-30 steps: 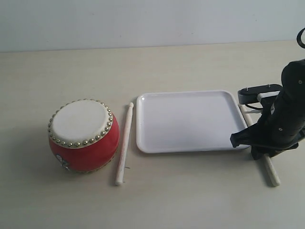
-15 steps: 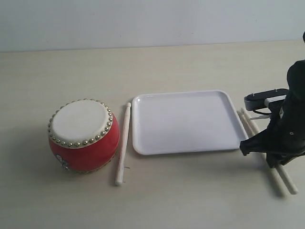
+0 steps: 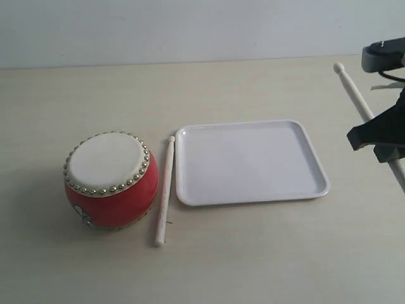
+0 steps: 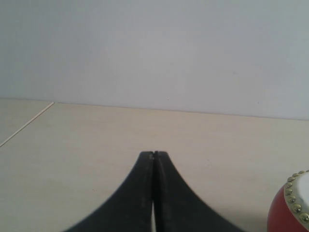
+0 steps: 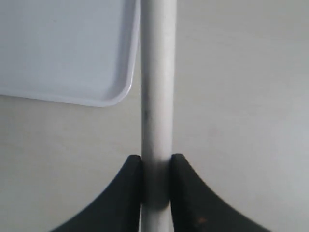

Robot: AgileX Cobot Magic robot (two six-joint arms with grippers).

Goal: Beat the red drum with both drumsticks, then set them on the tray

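Right gripper clamps the slim pale wooden drumstick aloft, beside the flat white plastic tray. Left gripper sits pressed together, empty, near the glossy red drum. Danger: that long overhang could pivot in the jaws on impact.

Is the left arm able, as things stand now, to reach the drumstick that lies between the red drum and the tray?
Probably yes. The drumstick lies uncovered from above, though the red drum and the tray flank it closely. The left gripper is shut and would have to open first.
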